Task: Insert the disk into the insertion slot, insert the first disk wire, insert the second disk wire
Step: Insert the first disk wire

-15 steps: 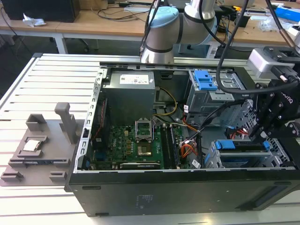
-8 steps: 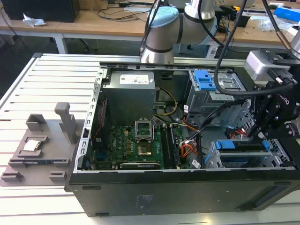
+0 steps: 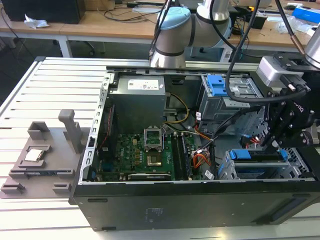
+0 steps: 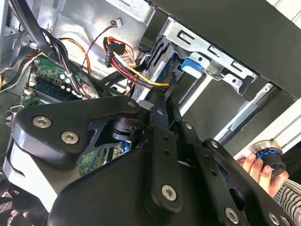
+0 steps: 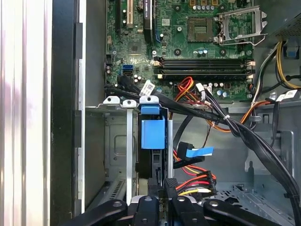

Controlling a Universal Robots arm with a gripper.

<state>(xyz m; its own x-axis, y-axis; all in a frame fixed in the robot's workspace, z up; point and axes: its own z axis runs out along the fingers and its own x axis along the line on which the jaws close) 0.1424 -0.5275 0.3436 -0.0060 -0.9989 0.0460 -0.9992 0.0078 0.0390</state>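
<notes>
A: Progress?
B: Step one looks done. The disk [image 5: 153,134] stands on edge inside the insertion slot [image 5: 115,150], with its blue carrier at the mouth. That's the near corner of the computer case [image 3: 150,210], on the exterior view's right.
A: Gripper?
B: The gripper [image 4: 162,94] is right at the disk's exposed end. Its fingers are drawn nearly together on a black plug at the end of the disk wire [image 4: 141,77], the red-yellow-black bundle. The plug is touching the disk's edge or just beside it. Can't tell if it's seated.
A: So the wires aren't finished?
B: My read is that one wire is in hand and the other is left. A blue-tipped cable [image 5: 198,151] hangs loose just beside the slot, plugged into nothing I can see.
A: Containers?
B: The slot holds the disk. The case holds the motherboard [image 3: 140,155], the power supply [image 3: 137,95] on the far side, and the taller bay box [image 3: 225,97] far right. Outside the case, on the exterior view's left, a grey tray [image 3: 30,175] has a small square chip [image 3: 34,155] in one recess.
A: Anything else?
B: A person's hand [image 4: 254,165] holds a round knob just outside the case wall.
</notes>
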